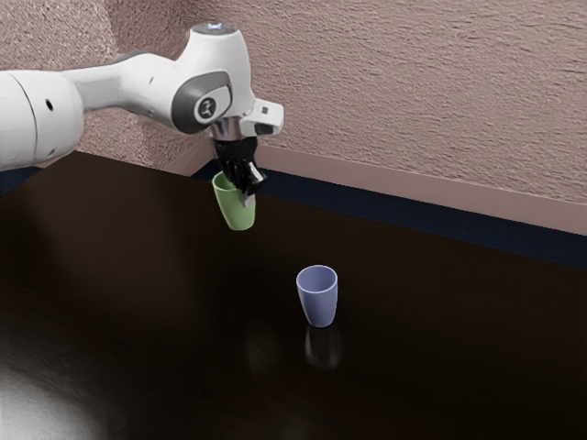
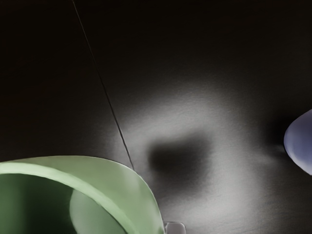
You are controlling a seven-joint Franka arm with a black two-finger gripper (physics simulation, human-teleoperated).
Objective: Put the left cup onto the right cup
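Your dark tabletop (image 1: 138,302) carries one standing thing: the blue cup (image 1: 317,295), upright and mouth-up near its middle. Your arm (image 1: 119,92) reaches in above the far edge. The green cup (image 1: 236,205) hangs clear of the tabletop, tilted, between the far edge and the blue cup and well apart from it. The gripper (image 1: 244,183) is clamped on the green cup's rim wall. From the wrist, the green cup (image 2: 97,185) looms under the hand, with the blue cup (image 2: 301,146) off to one side. The risk, as you carry it across, is that a tilted cup held by one rim could slip, or meet the blue rim off-centre and tip both cups.
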